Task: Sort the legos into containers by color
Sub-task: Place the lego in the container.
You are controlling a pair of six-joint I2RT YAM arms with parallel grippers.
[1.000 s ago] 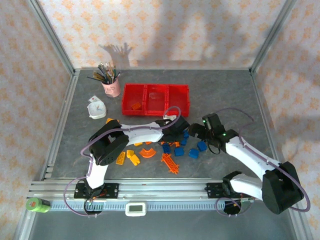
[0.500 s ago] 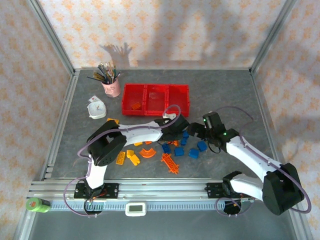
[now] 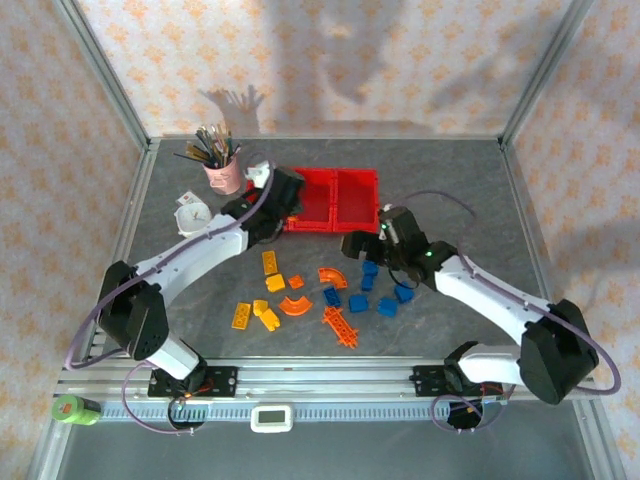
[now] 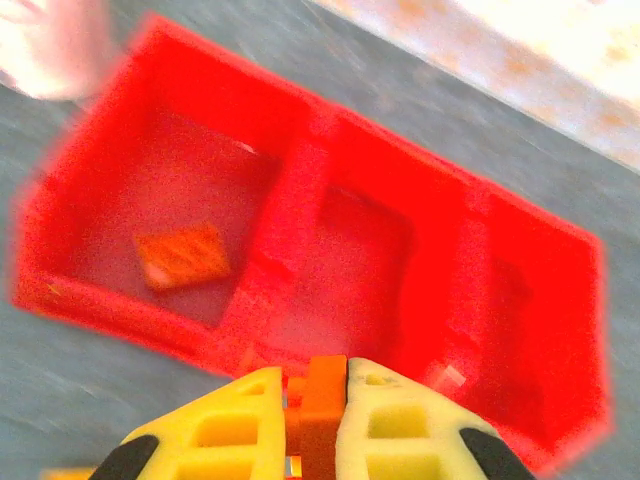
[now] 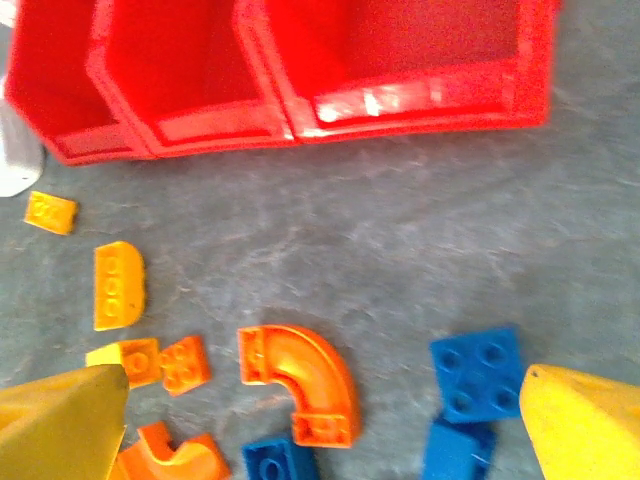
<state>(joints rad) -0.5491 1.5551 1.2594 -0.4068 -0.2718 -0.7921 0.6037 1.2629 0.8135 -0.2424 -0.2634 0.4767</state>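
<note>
- Two hands are at work. The left hand (image 4: 320,430) pinches a small orange brick (image 4: 322,385) tight between its yellow fingers.
- The red containers (image 4: 300,190) lie just ahead of that hand and a little below it. One orange piece (image 4: 182,255) already lies in the end bin, ahead and to the left of the fingers. I think the hand brings its brick here so orange goes with orange.
- The right hand (image 5: 320,430) is wide open and holds nothing. Blue legos (image 5: 478,372) and an orange arch (image 5: 300,385) lie on the surface (image 5: 400,240) under it, between its two fingers. I think it is moving above them to pick one up next.
- The left wrist view looks right into the bins and shows the pinched brick up close. In the top view the left arm (image 3: 200,245) covers that end bin.
- The top view shows the many loose legos (image 3: 300,305) spread out near the right hand, so most of the sorting is not yet done.
</note>
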